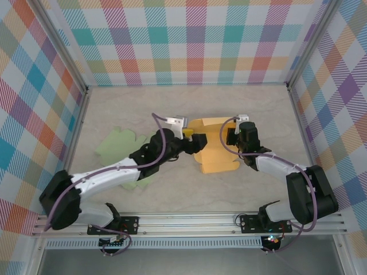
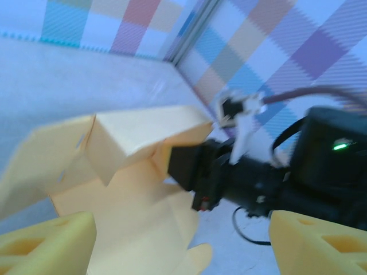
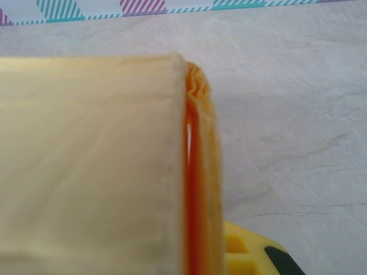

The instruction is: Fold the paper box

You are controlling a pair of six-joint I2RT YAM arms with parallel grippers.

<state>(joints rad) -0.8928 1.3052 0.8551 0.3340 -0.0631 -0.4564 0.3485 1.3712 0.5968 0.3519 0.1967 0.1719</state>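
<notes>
The yellow paper box [image 1: 215, 150] stands partly folded in the middle of the table, its back wall and back right corner raised. My left gripper [image 1: 191, 137] sits at the box's left edge. In the left wrist view its yellow fingers [image 2: 49, 245] stand wide apart, open, with the box's [image 2: 123, 189] floor panel and a loose flap reaching between them. My right gripper [image 1: 230, 137] is at the box's right side. The right wrist view has a doubled yellow wall [image 3: 198, 172] of the box pinched in my right gripper [image 3: 200, 255]. One yellow finger [image 3: 246, 255] shows beside the wall; the other is hidden behind the paper.
A flat green paper sheet [image 1: 117, 146] lies on the table to the left, partly under my left arm. Checked walls enclose the table on three sides. The right arm's black body [image 2: 269, 183] is close in front of my left gripper.
</notes>
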